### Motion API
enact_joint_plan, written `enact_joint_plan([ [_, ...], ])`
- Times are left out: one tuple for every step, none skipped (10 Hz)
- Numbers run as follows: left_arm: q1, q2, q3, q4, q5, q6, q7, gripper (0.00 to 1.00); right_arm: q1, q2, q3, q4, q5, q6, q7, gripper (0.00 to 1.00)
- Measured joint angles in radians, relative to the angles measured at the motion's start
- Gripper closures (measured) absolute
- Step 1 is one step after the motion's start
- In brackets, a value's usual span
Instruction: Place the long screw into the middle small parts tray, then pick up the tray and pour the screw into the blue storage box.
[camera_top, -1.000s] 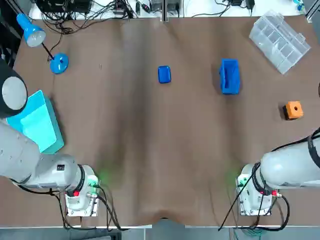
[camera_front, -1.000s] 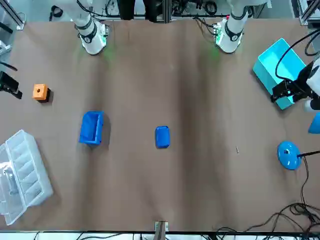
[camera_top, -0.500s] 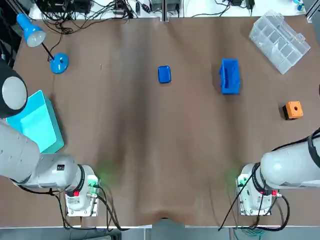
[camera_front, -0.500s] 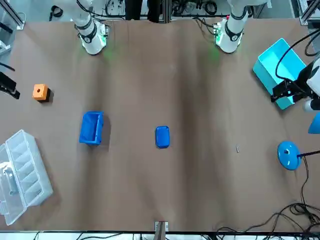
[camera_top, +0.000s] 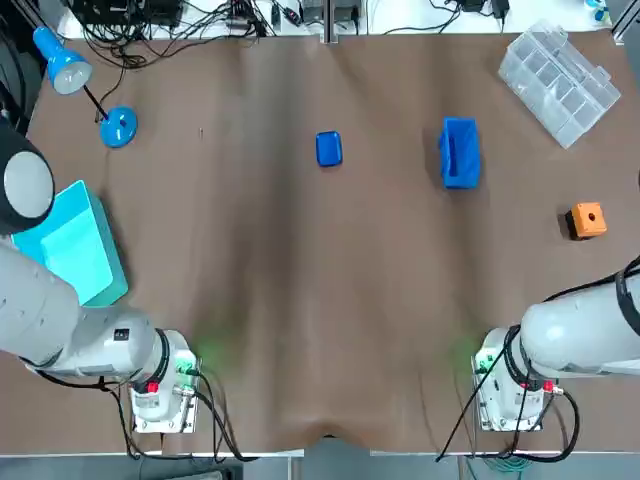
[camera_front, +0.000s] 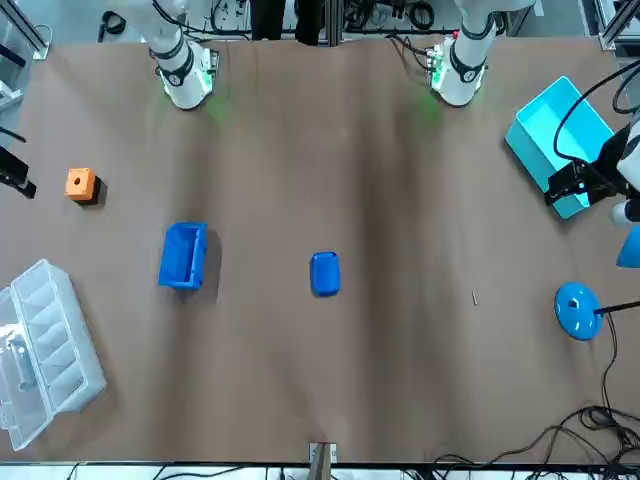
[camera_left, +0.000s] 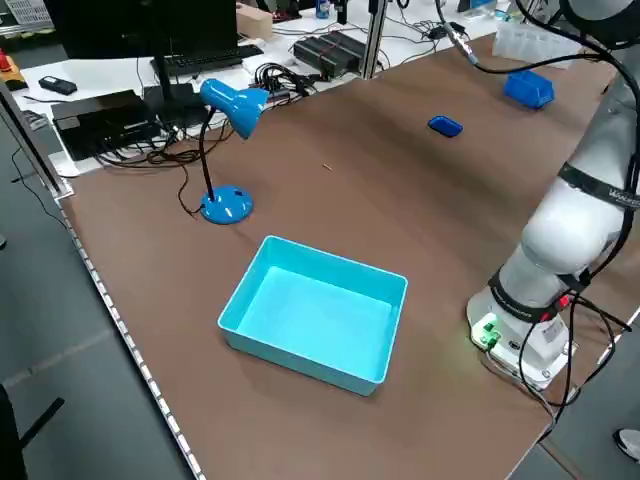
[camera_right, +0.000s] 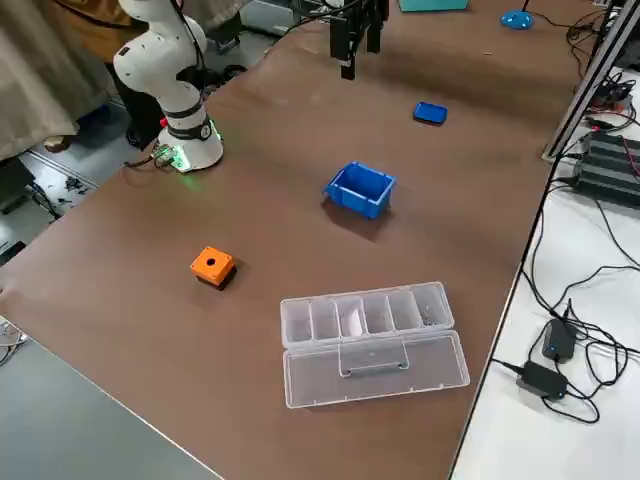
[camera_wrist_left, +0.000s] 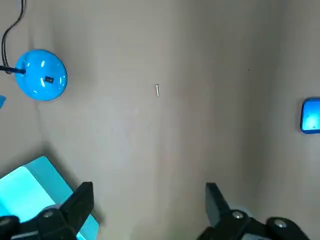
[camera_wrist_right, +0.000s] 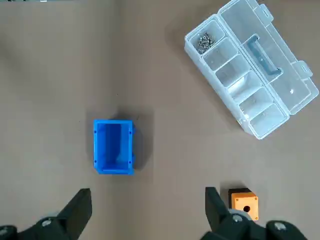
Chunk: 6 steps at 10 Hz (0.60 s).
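Left pincer (camera_wrist_left: 149, 202) and right pincer (camera_wrist_right: 148, 205) both hung wide open above the surface (camera_top: 320, 280), long screw (camera_wrist_left: 157, 90) untouched.

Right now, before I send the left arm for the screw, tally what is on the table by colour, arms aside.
Blue: 3 (desk lamp, small parts tray, storage bin)
Cyan: 1 (open box)
Clear: 1 (compartment organizer)
Orange: 1 (block)
Bare metal: 1 (long screw)
Total: 7
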Motion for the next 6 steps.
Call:
enact_joint_plan([
  [0.009,0.004,0.0,-0.005,0.0,0.003,0.001,0.01,0.0,0.001,0.002,0.0,0.0,0.0,0.0,0.0],
  [0.013,0.008,0.0,-0.012,0.0,0.009,0.003,0.01,0.0,0.002,0.003,0.0,0.0,0.002,0.0,0.0],
  [0.013,0.011,0.0,-0.017,0.0,0.014,0.003,0.02,0.0,0.005,0.003,0.0,0.0,0.014,0.0,0.0],
  [0.013,0.012,0.0,-0.021,0.0,0.018,0.003,0.02,0.0,0.012,0.003,0.0,0.0,0.035,-0.001,0.0],
  [0.013,0.012,0.0,-0.029,0.0,0.027,0.003,0.02,0.0,0.02,0.003,0.002,0.0,0.051,-0.002,0.0],
  [0.015,0.013,0.0,-0.042,0.0,0.049,0.003,0.02,0.0,0.026,0.004,0.005,0.0,0.062,-0.003,0.0],
])
